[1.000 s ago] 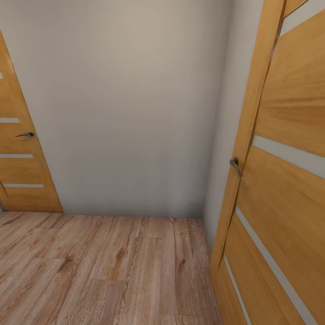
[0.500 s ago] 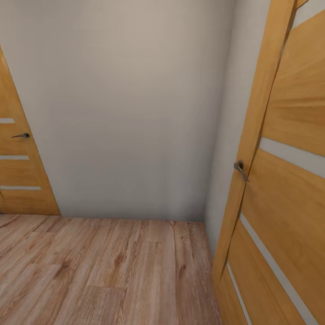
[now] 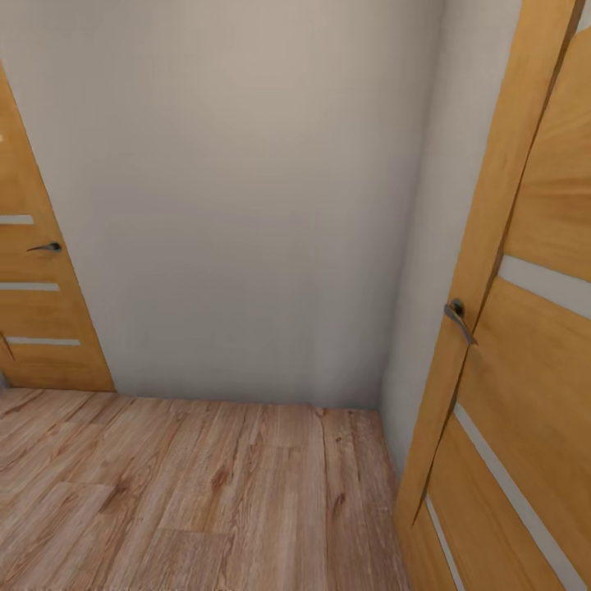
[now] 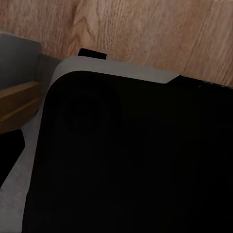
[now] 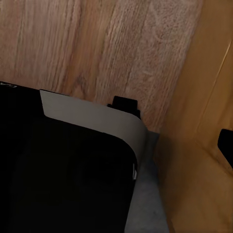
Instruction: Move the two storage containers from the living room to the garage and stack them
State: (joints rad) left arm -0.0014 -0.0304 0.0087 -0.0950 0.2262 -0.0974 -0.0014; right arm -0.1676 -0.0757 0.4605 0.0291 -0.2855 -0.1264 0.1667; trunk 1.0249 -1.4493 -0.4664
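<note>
Neither wrist view lets me tell how far either hand is open or whether it holds anything; each looks past a black, grey-edged robot body [image 4: 131,160] down onto light wood plank flooring [image 5: 97,48]; the right wrist view also catches orange wood at one side. From the head, a plain grey-white wall [image 3: 246,205] stands ahead; a wooden door [image 3: 33,304] with pale strips and a lever sits left; a second door [image 3: 525,394], cut off by the frame, stands close on the right, its handle [image 3: 458,318] grey.
</note>
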